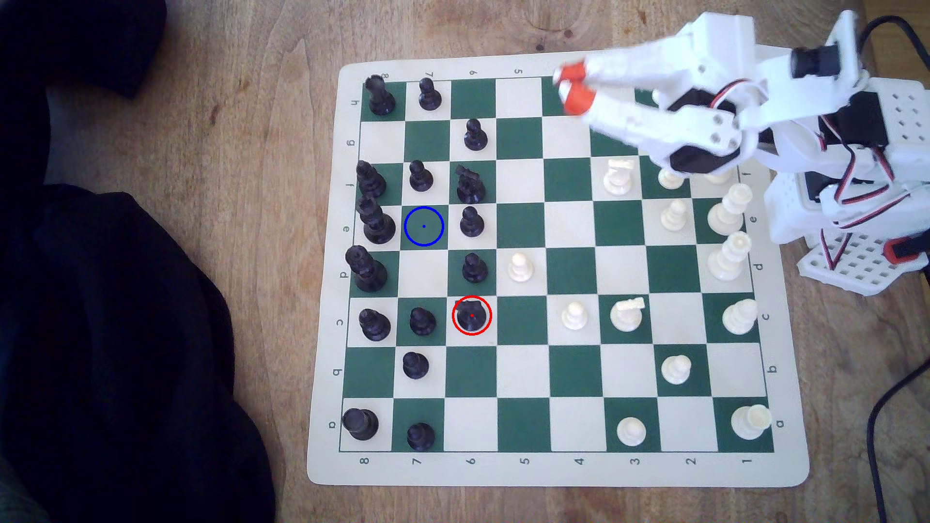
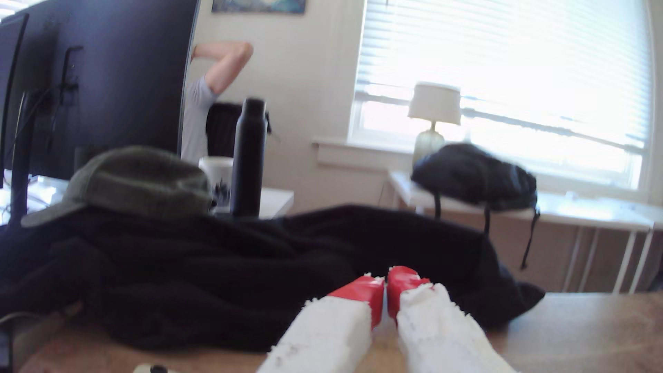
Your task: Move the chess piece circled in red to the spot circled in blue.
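In the exterior view the gripper (image 1: 571,90) hangs blurred over the board's (image 1: 523,467) far edge, well apart from the black knight (image 1: 471,316), which stands ringed in red on a cream square; the blue-ringed green square (image 1: 423,226) lies two rows farther away and one column toward that view's left. The wrist view shows the red fingertips (image 2: 366,292) nearly touching, jaws narrow and holding nothing, facing a dark jacket (image 2: 251,265), a cap (image 2: 140,179) and a black bottle (image 2: 248,157).

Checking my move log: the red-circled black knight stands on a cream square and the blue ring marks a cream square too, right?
Not quite. The exterior view shows the blue ring on a dark green square, not cream. The red-circled black knight does stand on a cream square.
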You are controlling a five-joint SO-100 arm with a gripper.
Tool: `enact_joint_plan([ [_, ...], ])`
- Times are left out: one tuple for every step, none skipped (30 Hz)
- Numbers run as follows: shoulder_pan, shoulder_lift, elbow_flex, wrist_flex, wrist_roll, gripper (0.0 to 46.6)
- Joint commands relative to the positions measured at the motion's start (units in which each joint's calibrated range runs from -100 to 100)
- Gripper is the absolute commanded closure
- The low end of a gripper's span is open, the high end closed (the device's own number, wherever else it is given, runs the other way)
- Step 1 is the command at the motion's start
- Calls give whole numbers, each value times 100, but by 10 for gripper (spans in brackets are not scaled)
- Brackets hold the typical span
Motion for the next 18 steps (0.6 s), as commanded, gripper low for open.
enact_joint_plan([
  [-262, 745, -1073, 1264, -49, 464],
  [-317, 974, -1209, 1379, -107, 464],
  [-349, 1144, -1354, 1535, -166, 464],
  [-372, 1475, -1608, 1764, -327, 464],
  [-435, 1976, -1980, 1993, -606, 464],
  [-474, 2213, -2143, 2083, -698, 463],
  [-544, 2494, -2352, 2198, -825, 456],
  [-599, 2689, -2542, 2354, -904, 454],
  [-732, 3156, -2977, 2657, -1114, 452],
  [-818, 3419, -3213, 2812, -1177, 450],
  [-873, 3631, -3421, 2919, -1260, 451],
  [-943, 3911, -3675, 3033, -1343, 450],
  [-982, 4106, -3875, 3156, -1382, 449],
  [-1060, 4514, -4246, 3353, -1441, 444],
  [-1099, 4718, -4401, 3443, -1441, 440],
  [-1115, 4879, -4500, 3459, -1441, 435],
  [-1131, 5202, -4691, 3459, -1407, 422],
  [-1138, 5363, -4799, 3484, -1397, 409],
])
